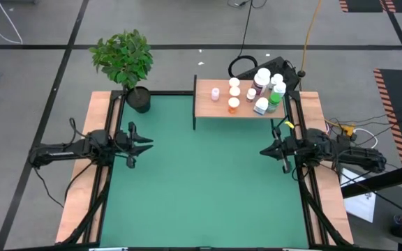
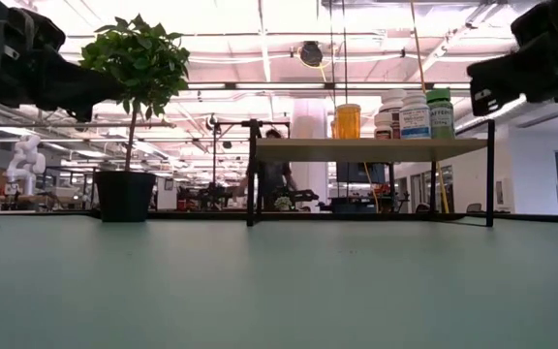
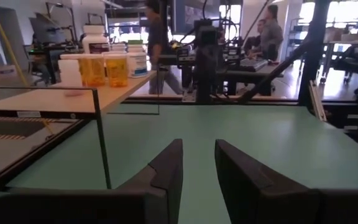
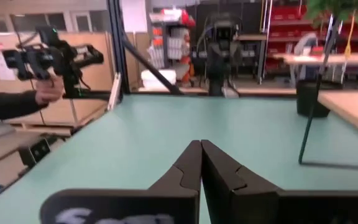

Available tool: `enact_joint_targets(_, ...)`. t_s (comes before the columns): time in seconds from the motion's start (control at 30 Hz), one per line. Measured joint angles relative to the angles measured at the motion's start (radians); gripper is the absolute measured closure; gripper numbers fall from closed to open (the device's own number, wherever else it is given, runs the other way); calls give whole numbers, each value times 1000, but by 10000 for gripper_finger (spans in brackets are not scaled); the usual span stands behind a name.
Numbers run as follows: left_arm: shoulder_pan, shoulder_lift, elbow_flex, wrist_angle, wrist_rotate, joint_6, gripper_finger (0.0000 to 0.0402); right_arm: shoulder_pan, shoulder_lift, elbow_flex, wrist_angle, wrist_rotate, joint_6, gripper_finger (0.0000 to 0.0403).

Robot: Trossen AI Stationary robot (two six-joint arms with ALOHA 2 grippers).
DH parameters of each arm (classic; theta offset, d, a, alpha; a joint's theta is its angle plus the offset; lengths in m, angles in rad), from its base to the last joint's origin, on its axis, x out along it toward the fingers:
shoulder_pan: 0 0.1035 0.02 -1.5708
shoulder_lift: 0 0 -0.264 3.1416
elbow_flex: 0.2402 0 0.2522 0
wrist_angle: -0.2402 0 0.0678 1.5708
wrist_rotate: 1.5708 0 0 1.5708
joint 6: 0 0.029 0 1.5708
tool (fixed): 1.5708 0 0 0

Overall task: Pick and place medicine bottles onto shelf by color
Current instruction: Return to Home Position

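Observation:
Several medicine bottles [image 1: 257, 89] stand upright on their bases on the light-wood shelf [image 1: 211, 106] at the table's far edge: amber-orange [image 2: 348, 120], white with a blue label [image 2: 415, 114], green [image 2: 440, 113] and dark ones. The amber bottles [image 3: 104, 68] also show in the left wrist view. My left gripper [image 1: 149, 144] hovers over the table's left side, open [image 3: 197, 163] and empty. My right gripper [image 1: 264, 150] hovers over the table's right side, shut [image 4: 201, 163] and empty. Both are nearer than the shelf and touch nothing.
A potted plant [image 1: 124, 59] stands at the far left corner, left of the shelf. Light wooden rails [image 1: 89, 160] edge the green table [image 1: 208, 188]. A person's hand with a device [image 4: 48, 87] shows beyond the table's near side. People stand in the room behind.

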Motion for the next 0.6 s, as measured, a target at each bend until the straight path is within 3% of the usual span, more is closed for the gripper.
enact_joint_targets(0.2,-1,0,0,-3,9,-9,305,0,-30,-1,-51,0,2,403)
enact_joint_targets(0.37,-27,0,0,1,28,-38,305,0,-28,-84,109,0,60,403)
enact_joint_targets(0.6,-74,0,0,64,26,-32,305,0,-23,-84,105,4,47,403)
